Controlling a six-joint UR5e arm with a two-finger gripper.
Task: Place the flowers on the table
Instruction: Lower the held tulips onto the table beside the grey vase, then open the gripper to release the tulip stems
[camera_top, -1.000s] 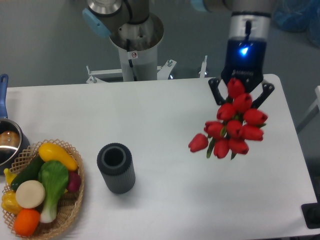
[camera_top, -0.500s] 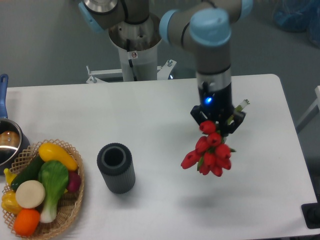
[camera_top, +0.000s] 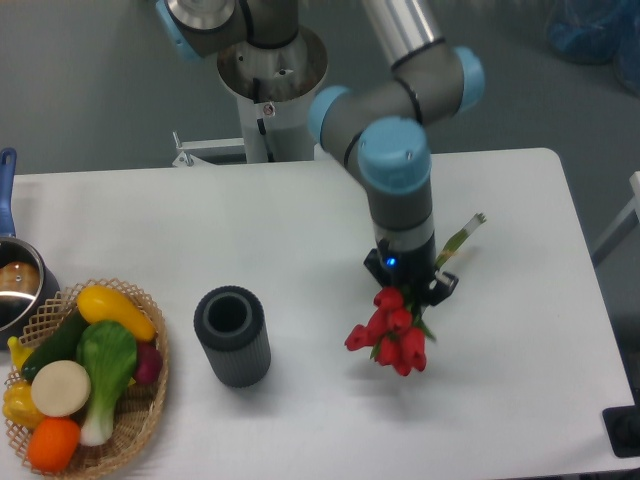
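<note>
One flowers (camera_top: 388, 335) bunch in claw (camera_top: 410, 285), buds down-left, stems seemingly up-right.

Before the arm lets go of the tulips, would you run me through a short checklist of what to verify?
1. Grip: gripper shut on the flowers, stems clamped: ok.
2. Drop spot: bare table beneath the buds: ok.
3. Clearance from the dark ribbed vase: well apart, to the left: ok.
4. Clearance from the wicker basket at the far left: ok.
5. Buds touching the tabletop: cannot tell from this overhead view.
6. Distance from the table edges: bunch sits well inside: ok.
</note>
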